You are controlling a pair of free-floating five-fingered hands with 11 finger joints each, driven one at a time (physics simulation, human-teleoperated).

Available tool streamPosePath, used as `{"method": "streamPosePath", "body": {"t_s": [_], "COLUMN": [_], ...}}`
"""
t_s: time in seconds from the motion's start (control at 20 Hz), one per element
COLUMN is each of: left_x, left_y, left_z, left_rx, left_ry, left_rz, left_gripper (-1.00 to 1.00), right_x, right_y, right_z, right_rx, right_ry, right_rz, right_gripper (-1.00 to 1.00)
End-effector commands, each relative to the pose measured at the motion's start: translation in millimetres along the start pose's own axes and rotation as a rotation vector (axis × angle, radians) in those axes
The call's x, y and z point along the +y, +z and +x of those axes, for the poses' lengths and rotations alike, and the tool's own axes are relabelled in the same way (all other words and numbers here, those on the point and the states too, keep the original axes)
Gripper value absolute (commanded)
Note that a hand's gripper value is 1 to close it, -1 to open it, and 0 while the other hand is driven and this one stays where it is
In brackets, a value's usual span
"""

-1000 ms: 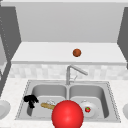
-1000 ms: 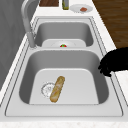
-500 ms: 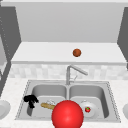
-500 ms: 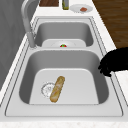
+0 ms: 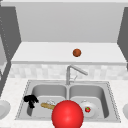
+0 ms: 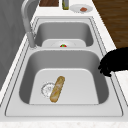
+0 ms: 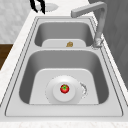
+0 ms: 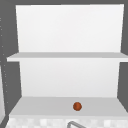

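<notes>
Front view first: your left hand point(image 5: 30, 100) hangs over the left edge of the sink's point(image 5: 110, 100) left basin, fingers curled downward and open, holding nothing, with the bread roll point(image 5: 48, 106) just beside it on the basin floor. A red ball point(image 5: 67, 114) fills the foreground. Left side view: you see the roll point(image 6: 57, 88) lying partly over the drain point(image 6: 47, 89), well apart from the hand point(image 6: 115, 62). Right side view: a tomato point(image 7: 64, 88) sits on a plate point(image 7: 63, 99).
</notes>
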Motion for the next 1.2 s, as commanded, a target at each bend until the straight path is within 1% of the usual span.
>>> {"method": "streamPosePath", "body": {"t_s": [0.0,0.1,0.25,0.45,0.7,0.85,1.15], "left_x": [0.0,0.0,0.0,0.0,0.0,0.0,0.0], "left_y": [0.0,0.0,0.0,0.0,0.0,0.0,0.0], "left_z": [0.0,0.0,0.0,0.0,0.0,0.0,0.0], "left_rx": [0.0,0.0,0.0,0.0,0.0,0.0,0.0], "left_ry": [0.0,0.0,0.0,0.0,0.0,0.0,0.0], "left_rz": [0.0,0.0,0.0,0.0,0.0,0.0,0.0], "left_gripper": [0.0,0.0,0.0,0.0,0.0,0.0,0.0], "right_x": [-4.6,-3.0,5.8,12.2,13.6,13.2,8.4], "right_y": [27.4,34.1,40.5,48.3,40.9,35.1,22.3], "right_z": [21.6,35.2,52.2,75.8,108.8,125.2,152.7], "right_rx": [0.0,0.028,0.067,0.128,0.221,0.284,0.395], "right_ry": [-0.017,-0.002,-0.001,0.005,0.032,0.041,0.037], "right_rz": [0.043,0.042,0.011,-0.008,-0.07,-0.084,-0.09], "right_gripper": [-1.0,-1.0,-1.0,-1.0,-1.0,-1.0,-1.0]}}
